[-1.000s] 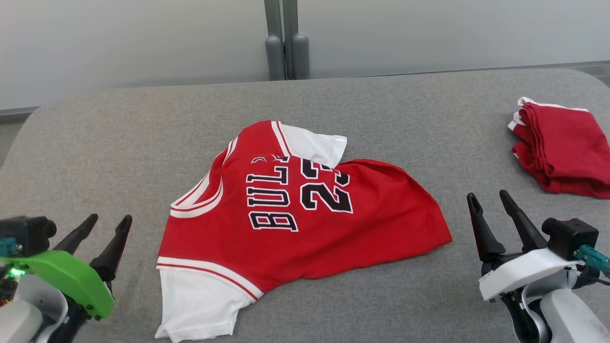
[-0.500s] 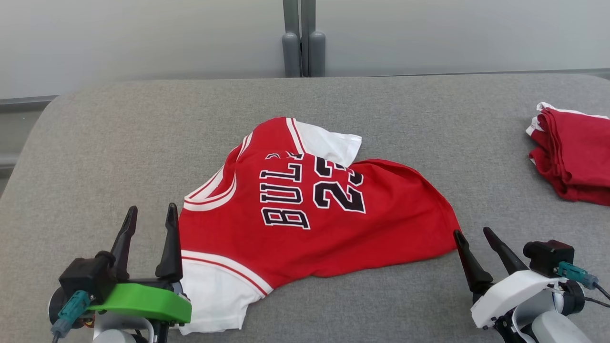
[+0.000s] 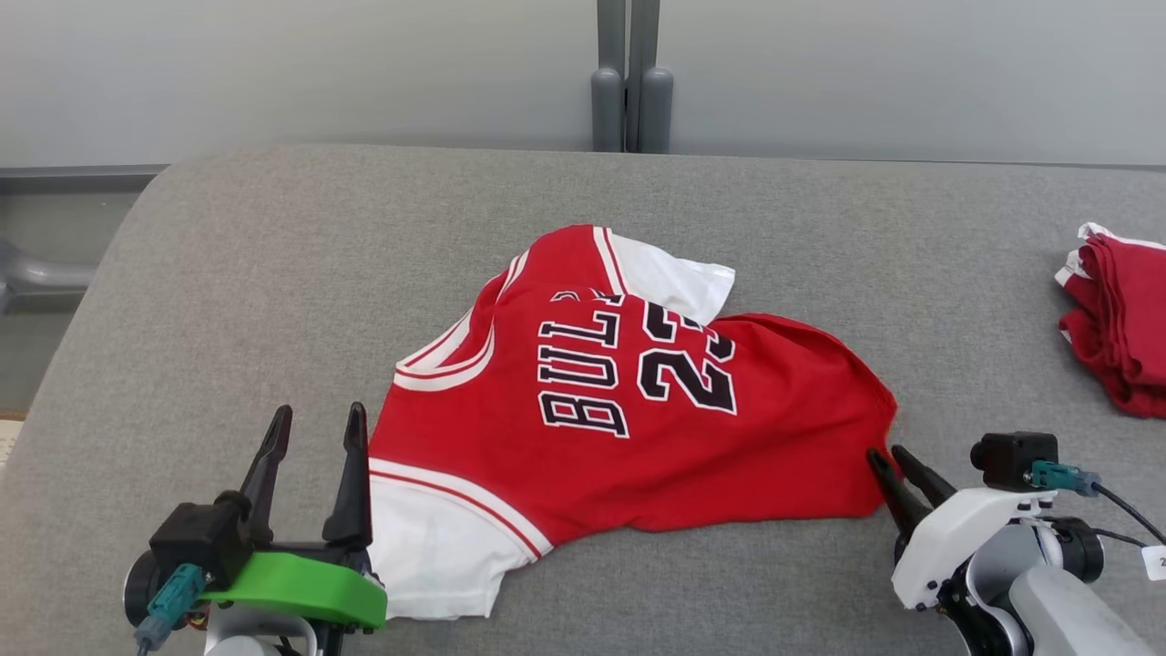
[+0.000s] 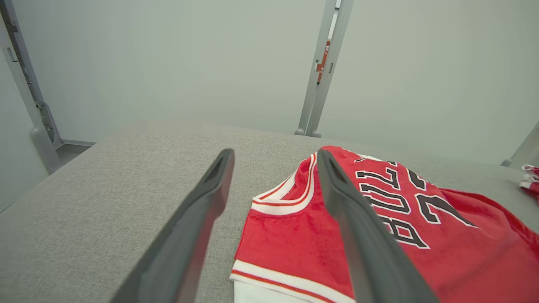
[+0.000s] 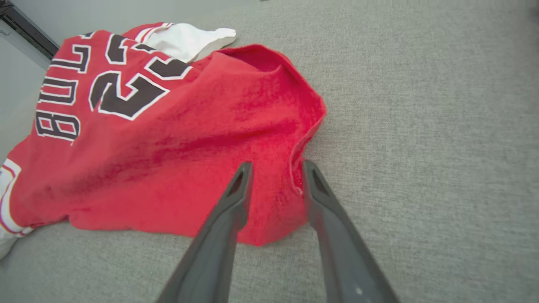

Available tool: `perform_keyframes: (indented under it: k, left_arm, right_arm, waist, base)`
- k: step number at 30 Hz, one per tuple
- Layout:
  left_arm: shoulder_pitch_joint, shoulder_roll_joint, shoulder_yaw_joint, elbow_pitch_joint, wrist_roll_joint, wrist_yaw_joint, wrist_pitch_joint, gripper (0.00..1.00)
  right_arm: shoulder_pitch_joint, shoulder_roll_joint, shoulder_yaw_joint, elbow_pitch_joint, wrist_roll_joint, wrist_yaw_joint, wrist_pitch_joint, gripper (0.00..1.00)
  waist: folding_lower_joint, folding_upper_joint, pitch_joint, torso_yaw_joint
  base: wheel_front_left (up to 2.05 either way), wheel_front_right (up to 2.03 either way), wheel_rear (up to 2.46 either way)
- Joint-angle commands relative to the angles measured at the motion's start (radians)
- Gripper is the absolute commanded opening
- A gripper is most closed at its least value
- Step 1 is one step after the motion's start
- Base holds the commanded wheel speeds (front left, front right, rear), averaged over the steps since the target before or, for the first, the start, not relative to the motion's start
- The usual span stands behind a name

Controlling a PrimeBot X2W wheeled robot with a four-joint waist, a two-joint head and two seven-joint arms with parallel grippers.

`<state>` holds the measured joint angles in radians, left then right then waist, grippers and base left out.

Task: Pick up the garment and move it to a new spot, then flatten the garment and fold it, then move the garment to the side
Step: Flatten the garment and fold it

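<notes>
The hem of the jersey (image 3: 638, 437), straddled by the part-open right gripper (image 3: 885, 451), is best pinched deep, the left gripper (image 3: 321, 410) being held wide open.

I see bare grey cushion (image 3: 228, 273) left of jersey (image 3: 656, 456): wide lane for my left gripper (image 3: 321, 410). Bare strip behind jersey, ending at twin posts (image 3: 608, 109). Right side: folded red pile (image 3: 1120, 328) blocks far edge, well apart from jersey.

The garment (image 3: 638, 428) lies in the middle of the table (image 3: 273, 273), a folded pile (image 3: 1120, 319) well apart to its right and a post (image 3: 629, 100) behind the far edge. My left gripper (image 3: 320, 410) sits just beside its near-left sleeve; my right gripper (image 3: 885, 452) straddles its near-right corner.
</notes>
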<state>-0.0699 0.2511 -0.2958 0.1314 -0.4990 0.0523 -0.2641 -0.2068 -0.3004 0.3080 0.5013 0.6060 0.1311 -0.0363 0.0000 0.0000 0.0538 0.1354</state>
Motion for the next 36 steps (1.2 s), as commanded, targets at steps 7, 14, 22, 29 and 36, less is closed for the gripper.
perform_keyframes:
  k: [7, 14, 22, 29, 36]
  left_arm:
    - [0.015, -0.039, 0.034, 0.027, 0.037, -0.045, 0.000, 1.00]
    - [-0.015, -0.076, 0.036, 0.060, 0.063, -0.086, 0.000, 1.00]
    - [0.010, -0.106, 0.076, 0.083, 0.083, -0.107, 0.000, 1.00]
    - [-0.019, -0.129, 0.082, 0.101, 0.109, -0.132, 0.000, 1.00]
    - [-0.034, -0.133, 0.093, 0.116, 0.120, -0.147, 0.000, 1.00]
  right_arm:
    - [-0.080, -0.007, 0.026, -0.081, 0.003, -0.001, -0.025, 0.00]
    - [-0.154, -0.046, -0.035, -0.067, -0.005, -0.001, 0.051, 0.20]
    - [-0.035, -0.022, -0.204, -0.119, -0.096, -0.001, 0.145, 1.00]
    - [0.087, 0.061, -0.285, -0.213, -0.139, -0.001, 0.267, 1.00]
    - [0.114, 0.116, -0.354, -0.241, -0.183, -0.001, 0.360, 0.97]
  waist:
    - [0.0000, 0.0000, 0.020, 0.049]
    - [0.0000, 0.0000, 0.051, 0.122]
    - [0.0000, 0.0000, 0.072, 0.122]
    - [0.0000, 0.0000, 0.085, 0.089]
    - [0.0000, 0.0000, 0.100, 0.097]
  base:
    - [0.00, 0.00, 0.00]
    - [0.00, 0.00, 0.00]
    - [0.00, 0.00, 0.00]
    - [0.00, 0.00, 0.00]
    - [0.00, 0.00, 0.00]
